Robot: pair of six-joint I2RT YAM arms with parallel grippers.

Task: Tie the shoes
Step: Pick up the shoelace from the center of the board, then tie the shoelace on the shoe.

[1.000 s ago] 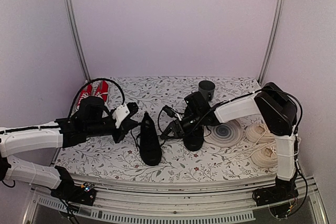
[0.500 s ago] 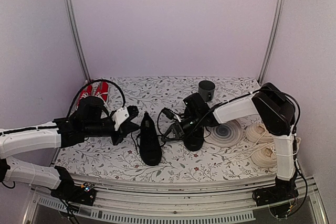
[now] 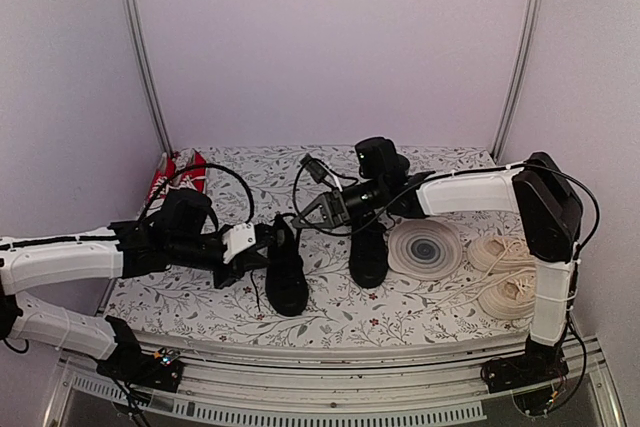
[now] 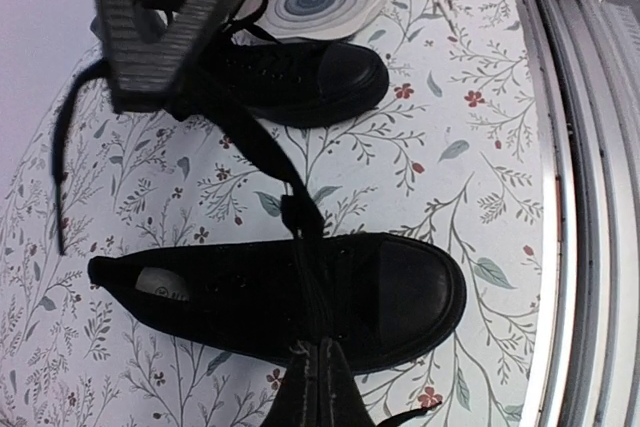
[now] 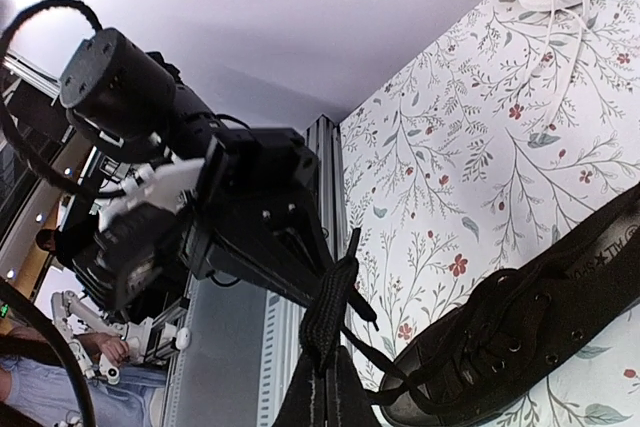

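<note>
Six shoes in three pairs sit on the floral-patterned table [image 3: 330, 322] — two all-black low-top lace-up sneakers [image 3: 285, 269], two small red-and-white sneakers [image 3: 180, 173] and two cream sneakers [image 3: 505, 272]. Also counted: one round white plate with blue concentric rings [image 3: 427, 249] and one dark grey cup [image 3: 397, 164], largely hidden behind an arm. Two white-and-black robot arms reach in — one left gripper [image 3: 258, 249], one right gripper [image 3: 318, 209].

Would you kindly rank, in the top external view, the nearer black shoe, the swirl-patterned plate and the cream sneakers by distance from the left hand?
1. Nearer black shoe, right beside the left hand.
2. Swirl-patterned plate, right of centre.
3. Cream sneakers, far right edge.
</note>
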